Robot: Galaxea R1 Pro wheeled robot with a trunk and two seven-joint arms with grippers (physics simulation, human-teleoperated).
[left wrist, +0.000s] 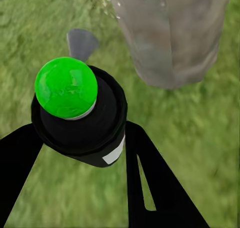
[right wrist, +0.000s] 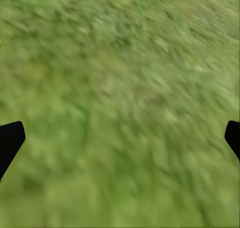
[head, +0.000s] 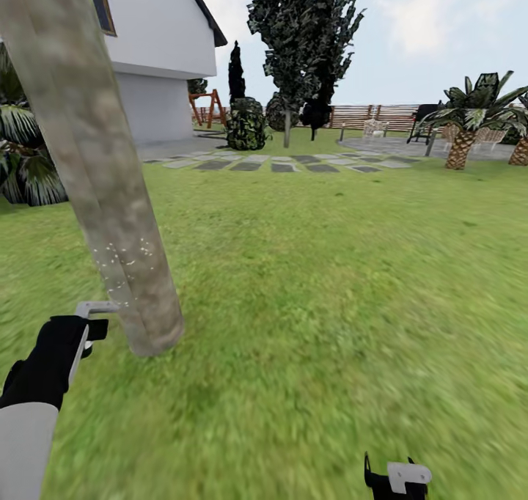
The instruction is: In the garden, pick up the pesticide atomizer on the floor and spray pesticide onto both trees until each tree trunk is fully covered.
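1. Left gripper (left wrist: pixel 82 138): the two black fingers (left wrist: pixel 150 188) are closed on the pesticide atomizer (left wrist: pixel 80 120), a black bottle standing between them. Its top shows as a bright green dome; a small white patch shows on its side. Its lower body is hidden by the fingers.
2. In the head view the left gripper (head: pixel 92 324) sits at about 8 o'clock, just beside the base of the tree trunk (head: pixel 95 170). The atomizer cannot be made out there; only a pale grey bracket and black housing are visible.
3. A grey fan-shaped form (left wrist: pixel 81 42) extends from beyond the atomizer toward the trunk (left wrist: pixel 175 32); what it is cannot be told.
4. Right gripper (right wrist: pixel 120 138): only the two black fingertips (right wrist: pixel 10 140) show, at opposite picture edges, set wide apart with nothing between them, above blurred lawn (right wrist: pixel 120 87).
5. In the head view the right gripper (head: pixel 396 478) is cut off at the bottom edge, at about 5 o'clock.
6. The trunk leans across from 11 o'clock, mottled grey-brown, with fine white specks low down. Its crown is cut off by the frame.
7. At 12 o'clock: stepping stones (head: pixel 293 164), a second tree (head: pixel 301 38), a dark cypress (head: pixel 236 71).
8. At 1 to 2 o'clock: slatted fence (head: pixel 374 115), palm (head: pixel 469 115).
9. At 11 o'clock: white house (head: pixel 158 53).
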